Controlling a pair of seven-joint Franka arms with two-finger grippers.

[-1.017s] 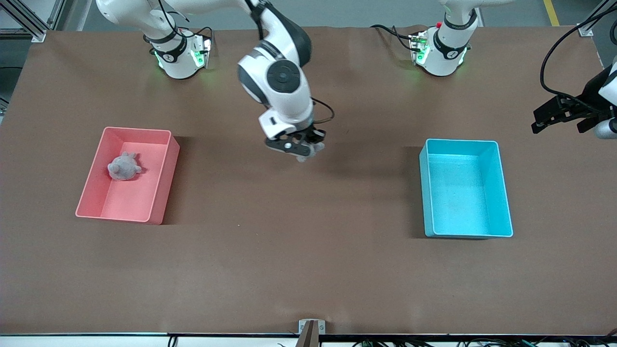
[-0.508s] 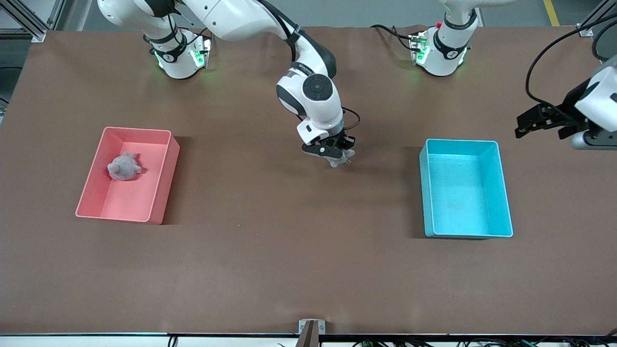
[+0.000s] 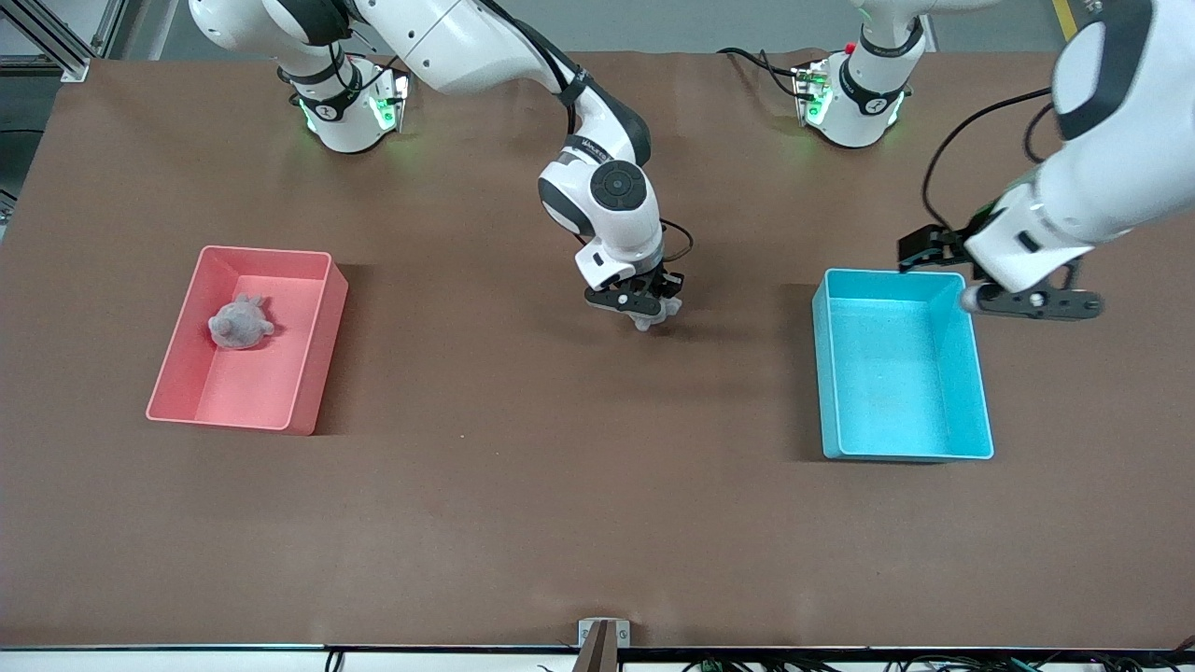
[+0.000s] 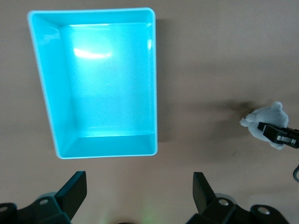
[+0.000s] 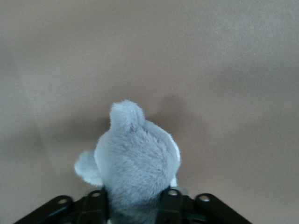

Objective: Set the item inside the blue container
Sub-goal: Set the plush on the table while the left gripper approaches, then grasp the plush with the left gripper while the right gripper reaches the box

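Roughly halfway: right claw (image 3: 644,315) clamped on grey plush (image 5: 135,158) over mid surface (image 3: 560,485), well short of empty blue container (image 3: 977,373); left claw (image 4: 140,191) spread wide above it.

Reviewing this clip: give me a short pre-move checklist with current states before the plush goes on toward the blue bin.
1. Right gripper shut on grey plush toy: ok.
2. Plush over bare table between the bins, not yet over blue container: not ok.
3. Blue container holds nothing: ok.
4. Left gripper open: ok.
5. Left gripper hangs at the container's edge, possibly in the drop path: cannot tell.
6. Second plush lies in pink bin: ok.
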